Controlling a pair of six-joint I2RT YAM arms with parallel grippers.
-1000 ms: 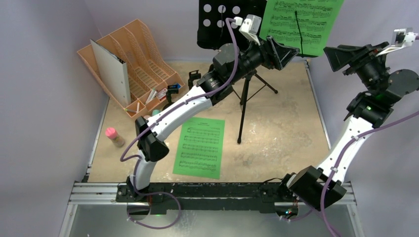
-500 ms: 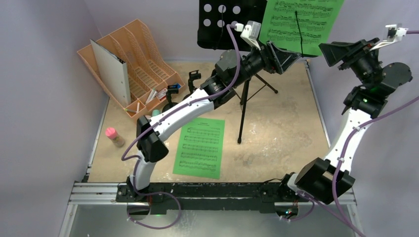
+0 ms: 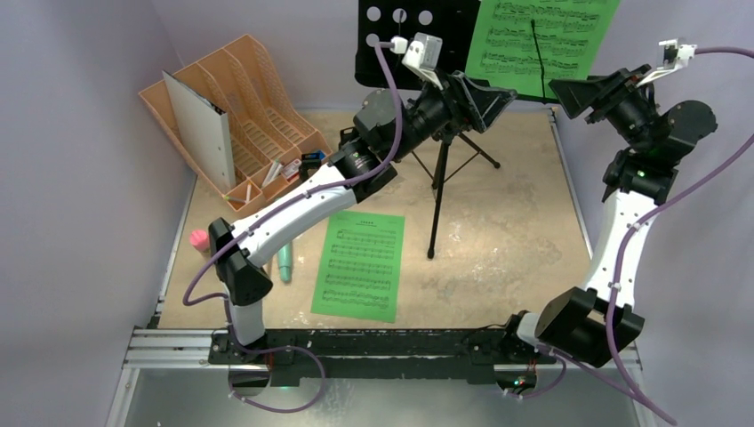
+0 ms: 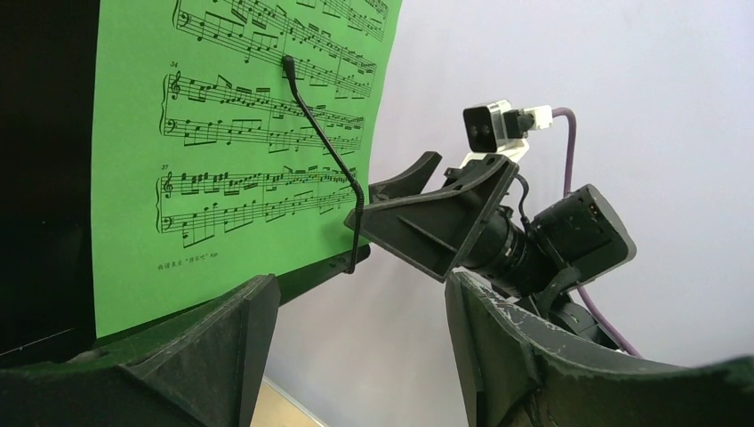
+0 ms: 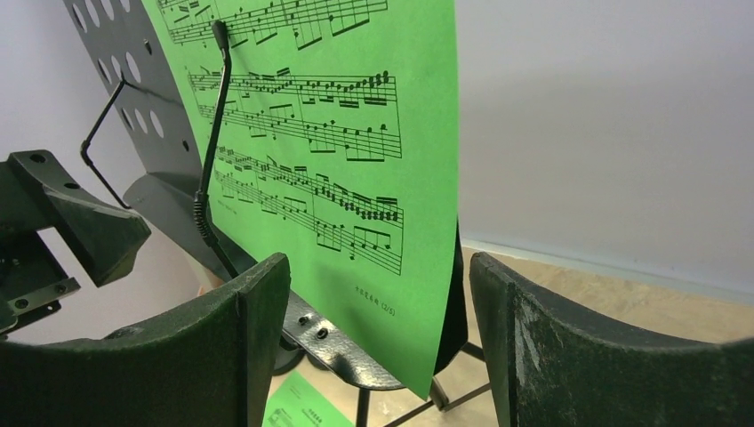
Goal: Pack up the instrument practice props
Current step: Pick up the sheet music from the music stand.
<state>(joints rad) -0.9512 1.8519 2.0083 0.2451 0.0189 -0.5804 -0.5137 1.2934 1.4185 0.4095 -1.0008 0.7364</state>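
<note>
Resting on the desk [image 3: 391,36] at the far side, the green sheet [image 3: 542,40] is not yet taken. Left gripper [image 3: 498,93] and right gripper [image 3: 573,93] hover below it, both spread and empty. The near sheet [image 3: 360,265] and teal mic [image 3: 284,261] lie unpacked, so the task looks barely begun.

Matt black perforated metal music desk [image 3: 366,67], thin green paper sheet [image 3: 569,44], orange plastic rack [image 3: 267,133], speckled sandy table [image 3: 516,231]

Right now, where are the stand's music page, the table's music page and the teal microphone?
Green page on the stand [image 3: 507,44], top view, middle of sheet.
Green page on the table [image 3: 360,267], top view, middle of sheet.
Teal microphone [image 3: 284,264], top view, visible body.
</note>
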